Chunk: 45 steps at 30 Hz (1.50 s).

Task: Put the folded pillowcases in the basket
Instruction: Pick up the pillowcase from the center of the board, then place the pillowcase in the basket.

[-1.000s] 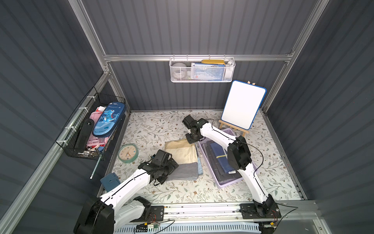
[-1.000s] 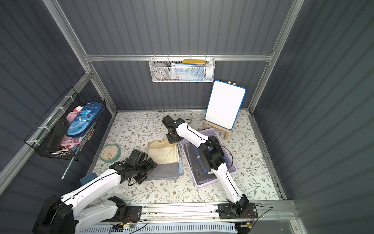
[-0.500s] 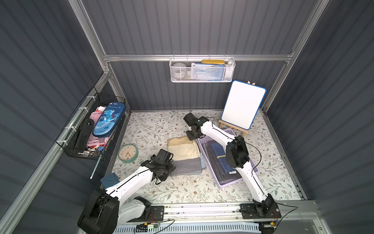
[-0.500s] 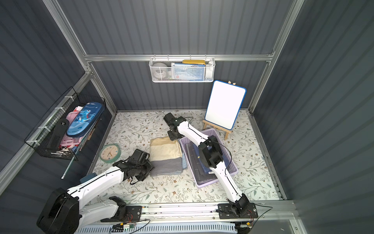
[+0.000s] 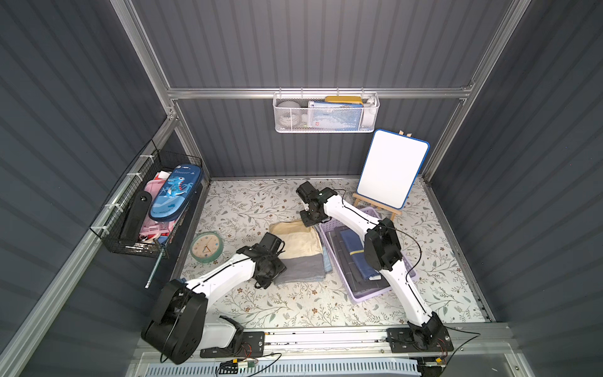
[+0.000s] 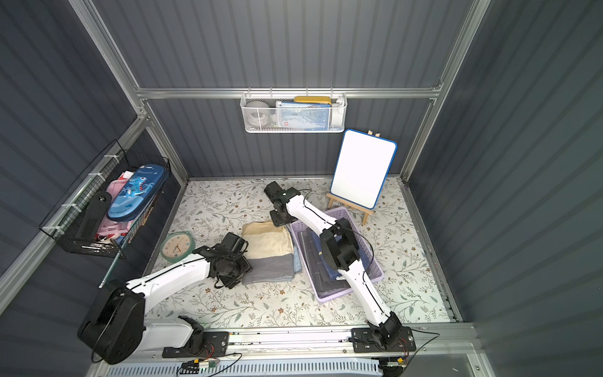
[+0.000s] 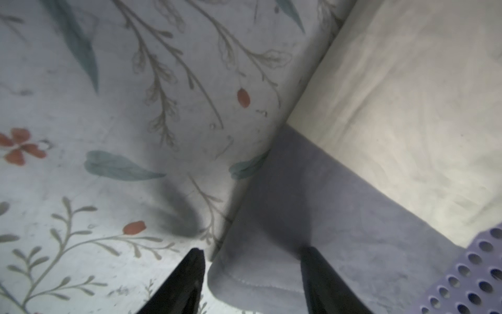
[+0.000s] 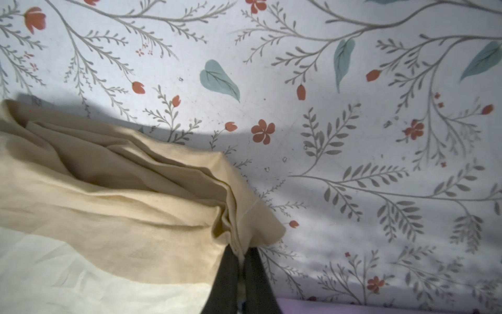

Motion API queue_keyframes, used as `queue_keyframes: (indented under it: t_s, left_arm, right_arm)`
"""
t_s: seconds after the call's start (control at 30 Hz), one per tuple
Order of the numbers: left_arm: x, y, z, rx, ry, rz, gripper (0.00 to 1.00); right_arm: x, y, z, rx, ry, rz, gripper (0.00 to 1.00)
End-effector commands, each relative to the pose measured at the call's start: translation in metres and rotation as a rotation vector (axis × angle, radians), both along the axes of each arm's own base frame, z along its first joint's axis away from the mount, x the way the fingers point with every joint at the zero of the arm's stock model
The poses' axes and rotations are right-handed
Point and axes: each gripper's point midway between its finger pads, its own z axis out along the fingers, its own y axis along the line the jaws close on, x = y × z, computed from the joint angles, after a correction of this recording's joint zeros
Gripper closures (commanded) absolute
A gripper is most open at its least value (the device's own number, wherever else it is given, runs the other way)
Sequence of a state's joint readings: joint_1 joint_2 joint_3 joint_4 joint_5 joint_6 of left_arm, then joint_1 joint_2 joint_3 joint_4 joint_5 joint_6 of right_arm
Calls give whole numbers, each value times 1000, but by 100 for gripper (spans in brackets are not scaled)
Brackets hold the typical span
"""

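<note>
Pinching a cream corner of the folded cream-and-grey fabric pillowcase [image 5: 300, 243], the right end effector [image 8: 240, 252] is clamped on it. Jaws apart, the left end effector [image 7: 254, 255] straddles the grey corner. Between them, the pillowcase lies just beside the shallow lavender perforated plastic basket [image 5: 365, 293].

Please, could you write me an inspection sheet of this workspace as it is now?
Surface: floral table.
Job's things: folded pillowcase, cream and grey, lies beside the lavender basket, which holds dark folded cloths.
Clutter: round clock; whiteboard on an easel.
End effectors: right end effector shut on the cream corner; left end effector open around the grey corner.
Cables: black cable loops off the right arm.
Surroundings: white mesh basket, black wire basket on walls.
</note>
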<state>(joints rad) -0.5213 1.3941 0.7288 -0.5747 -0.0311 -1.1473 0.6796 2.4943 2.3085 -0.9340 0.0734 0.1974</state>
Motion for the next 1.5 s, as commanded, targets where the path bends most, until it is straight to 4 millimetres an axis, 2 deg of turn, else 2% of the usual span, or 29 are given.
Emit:
queue_keyframes:
  t_s: [0.0, 0.17, 0.27, 0.4, 0.43, 0.5, 0.6, 0.8, 1.1, 1.27, 1.47]
  left_arm:
    - [-16, 9, -7, 78, 85, -28, 39]
    - [-31, 5, -15, 38, 119, -10, 44]
    - [-30, 0, -16, 34, 122, -17, 62]
    - [-30, -10, -23, 60, 146, -39, 76]
    - [-30, -12, -25, 70, 153, -47, 84]
    - [-32, -16, -28, 83, 165, -53, 88]
    - [-28, -15, -21, 118, 148, -46, 92]
    - [-13, -19, 19, 69, 19, -25, 99]
    - [17, -29, 99, 10, -189, -63, 100]
    - [21, -29, 144, -43, -293, -60, 100]
    - [23, -61, 187, -183, -397, -101, 100]
  right_arm:
    - [-7, 1, 21, 42, 15, -10, 100]
    - [-9, 7, 28, 84, 18, -7, 100]
    - [-7, 8, 34, 101, 11, -6, 100]
    - [-6, 5, 34, 110, 17, -12, 100]
    - [-6, 4, 33, 111, 19, -13, 100]
    - [-7, 1, 31, 113, 28, -16, 100]
    - [-8, -1, 31, 112, 32, -21, 100]
    - [-18, 7, 51, 202, 40, -24, 100]
    - [-44, 23, 119, 340, -10, -9, 100]
    - [-47, 17, 160, 377, -82, -26, 100]
    - [-46, -14, 201, 356, -179, -92, 100]
